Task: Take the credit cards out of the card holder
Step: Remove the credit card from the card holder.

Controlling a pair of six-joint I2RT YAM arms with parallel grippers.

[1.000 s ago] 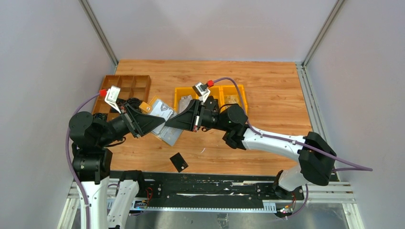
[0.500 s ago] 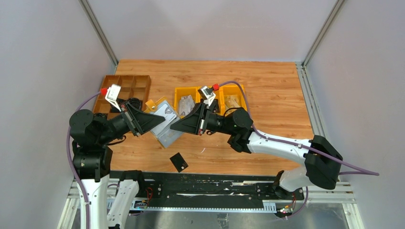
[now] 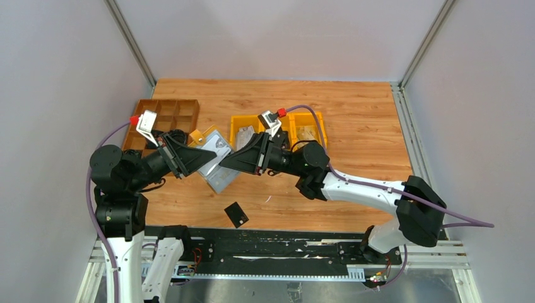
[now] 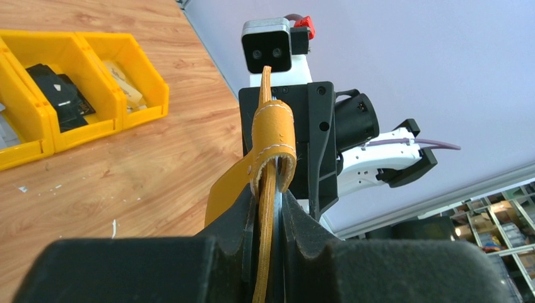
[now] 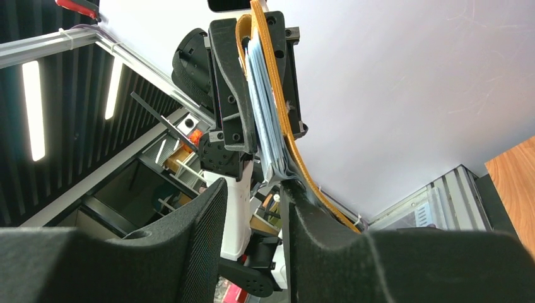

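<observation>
The small mustard-yellow folding card holder [image 3: 214, 172] is held up off the wooden table [image 3: 359, 145], left of centre, between the two grippers. It hangs unfolded with its grey lining turned up towards the overhead camera. Its long axis runs from far-left to near-right, and the yellow snap tab [image 3: 196, 135] points to the far-left end.

The left gripper [image 3: 203, 161] comes in from the left. Its fingers [image 4: 243, 218] are pressed together on the holder's yellow leather edge, pinching it firmly.

The right gripper [image 3: 228, 165] reaches in from the right. Its fingers [image 5: 202, 233] stand apart with a clear gap between them at the holder's opposite edge. The yellow leather leans against one finger, and nothing is squeezed.

A stack of thin grey-silvery plastic cards [image 5: 262, 107] still sits inside the holder, lying along its length.

One black rectangular card [image 3: 236, 214] lies flat on the table near the front edge, well apart from the holder.

Bright yellow plastic bins [image 3: 317, 118] stand just beyond the right gripper. A brown compartment tray [image 3: 165, 108] sits at the far left.
</observation>
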